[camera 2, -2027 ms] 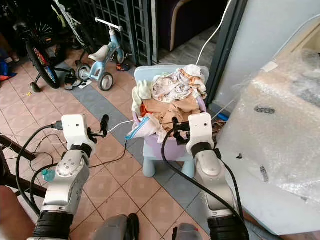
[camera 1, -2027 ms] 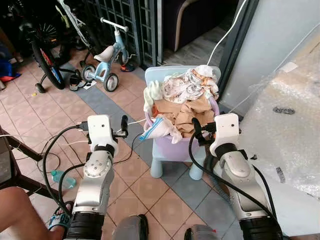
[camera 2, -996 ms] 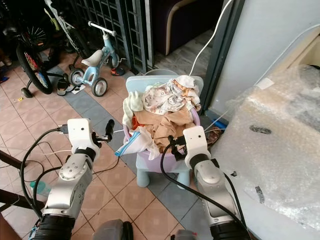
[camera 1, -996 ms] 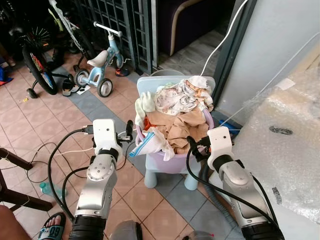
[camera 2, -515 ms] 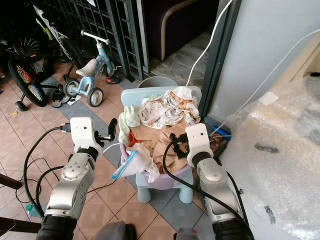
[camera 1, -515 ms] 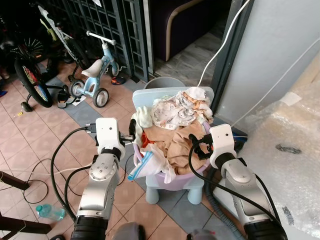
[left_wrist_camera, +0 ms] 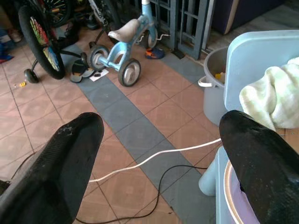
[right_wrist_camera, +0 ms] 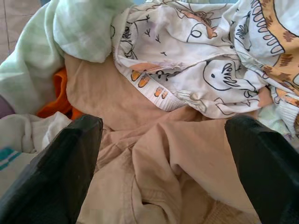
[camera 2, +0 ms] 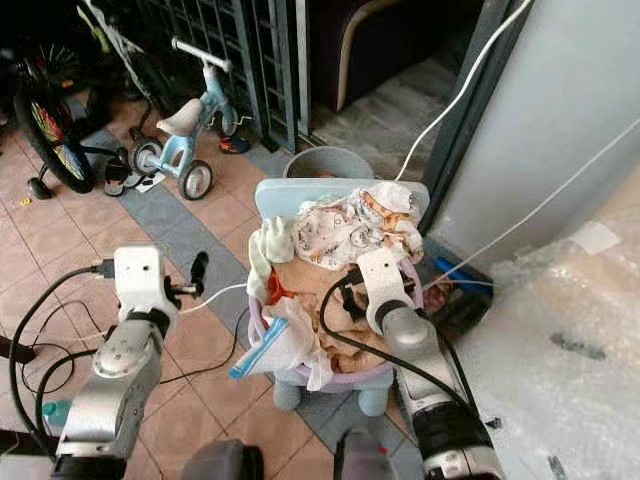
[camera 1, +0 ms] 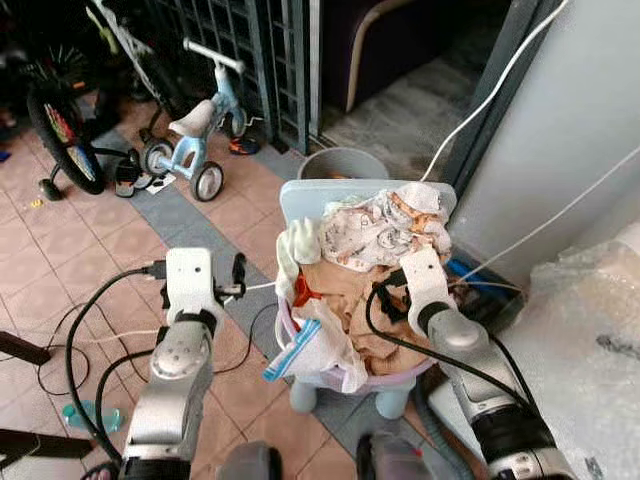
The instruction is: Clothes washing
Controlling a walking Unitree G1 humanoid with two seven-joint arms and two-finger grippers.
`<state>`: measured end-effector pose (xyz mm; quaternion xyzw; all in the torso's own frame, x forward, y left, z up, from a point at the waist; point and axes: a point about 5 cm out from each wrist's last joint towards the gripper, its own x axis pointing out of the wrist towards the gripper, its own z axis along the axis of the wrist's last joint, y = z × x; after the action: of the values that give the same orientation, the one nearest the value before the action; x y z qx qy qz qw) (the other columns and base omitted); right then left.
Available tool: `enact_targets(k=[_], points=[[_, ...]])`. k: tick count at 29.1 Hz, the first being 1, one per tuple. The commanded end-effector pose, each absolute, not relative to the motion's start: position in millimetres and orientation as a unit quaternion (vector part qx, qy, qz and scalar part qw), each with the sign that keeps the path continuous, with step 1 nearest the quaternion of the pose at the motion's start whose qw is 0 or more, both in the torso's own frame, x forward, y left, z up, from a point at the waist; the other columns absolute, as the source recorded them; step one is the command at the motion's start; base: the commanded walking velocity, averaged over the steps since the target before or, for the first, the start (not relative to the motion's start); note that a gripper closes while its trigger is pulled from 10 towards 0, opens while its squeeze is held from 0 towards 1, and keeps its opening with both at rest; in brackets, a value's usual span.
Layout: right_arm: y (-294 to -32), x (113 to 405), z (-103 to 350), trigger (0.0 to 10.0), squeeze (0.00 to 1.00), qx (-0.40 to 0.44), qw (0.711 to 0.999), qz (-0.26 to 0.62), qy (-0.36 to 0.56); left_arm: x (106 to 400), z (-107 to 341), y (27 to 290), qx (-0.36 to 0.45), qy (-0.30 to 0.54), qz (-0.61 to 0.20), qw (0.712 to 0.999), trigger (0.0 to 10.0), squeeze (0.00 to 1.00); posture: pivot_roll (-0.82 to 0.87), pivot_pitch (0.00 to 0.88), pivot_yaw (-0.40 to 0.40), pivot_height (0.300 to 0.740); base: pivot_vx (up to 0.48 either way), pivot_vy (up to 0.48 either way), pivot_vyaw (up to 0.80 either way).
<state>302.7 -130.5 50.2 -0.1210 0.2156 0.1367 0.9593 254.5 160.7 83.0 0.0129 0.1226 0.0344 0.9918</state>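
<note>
So, right gripper [right_wrist_camera: 161,158]: fingers spread wide over the tan garment [right_wrist_camera: 154,144]
Left gripper [left_wrist_camera: 163,163]: also spread, holding nothing, at the basket's 9 o'clock
Laundry basket [camera 1: 400,375]: heaped, on the blue chair [camera 1: 330,195]

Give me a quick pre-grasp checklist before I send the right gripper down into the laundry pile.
1. Right gripper fingers open: ok, spread wide over the tan garment.
2. Right gripper above the purple basket: ok, over the clothes.
3. Fingers free of cloth: ok, nothing between them.
4. Left gripper out of the way: ok, open beside the basket, over the floor.
5. Basket seated firmly on the blue chair: ok, it rests on the seat.
6. White cable away from the pile: ok, it lies on the tiles.
</note>
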Motion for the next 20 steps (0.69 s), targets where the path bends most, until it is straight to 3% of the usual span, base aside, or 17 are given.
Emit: enact_targets(k=[1,8,12,13,14,15,16,20], points=[[-128.4,302.7,36.2,10.0,0.00,-0.120,0.949,0.143,0.253,245.1,83.2,160.3,0.020,0.139,0.031,0.990,10.0,0.00,0.14,0.203,0.013,0.740,0.000,0.000,0.00],[-123.0,306.4,22.9,10.0,0.00,-0.140,0.938,0.138,0.287,231.2,85.3,159.3,0.027,0.147,0.028,0.988,10.0,0.00,0.17,0.239,0.003,0.740,0.000,0.000,0.00],[-125.7,308.9,15.5,10.0,0.00,-0.200,0.926,0.113,0.300,225.6,88.8,157.4,0.030,0.152,0.026,0.988,10.0,0.00,0.19,0.265,0.001,0.740,0.000,0.000,0.00],[-126.2,308.9,14.0,5.0,0.00,-0.207,0.923,0.110,0.304,224.8,89.6,157.1,0.032,0.153,0.025,0.987,10.0,0.00,0.19,0.268,0.001,0.740,0.000,0.000,0.00],[-126.5,308.6,12.8,1.8,0.00,-0.212,0.921,0.108,0.308,224.2,90.0,157.2,0.033,0.154,0.024,0.987,10.0,0.00,0.19,0.270,0.001,0.740,0.000,0.000,0.00],[-126.7,308.6,12.0,1.8,0.00,-0.215,0.920,0.107,0.310,223.8,90.4,157.3,0.033,0.155,0.024,0.987,10.0,0.00,0.19,0.270,0.001,0.740,0.000,0.000,0.00],[-126.7,307.8,10.3,0.0,0.00,-0.218,0.918,0.107,0.313,223.5,90.5,157.9,0.034,0.156,0.025,0.987,10.0,0.00,0.18,0.273,-0.001,0.740,0.000,0.000,0.00],[-124.3,303.9,3.8,0.0,0.00,-0.216,0.913,0.114,0.327,224.5,91.0,157.8,0.034,0.158,0.025,0.986,10.0,0.00,0.17,0.270,-0.003,0.740,0.000,0.000,0.00]])
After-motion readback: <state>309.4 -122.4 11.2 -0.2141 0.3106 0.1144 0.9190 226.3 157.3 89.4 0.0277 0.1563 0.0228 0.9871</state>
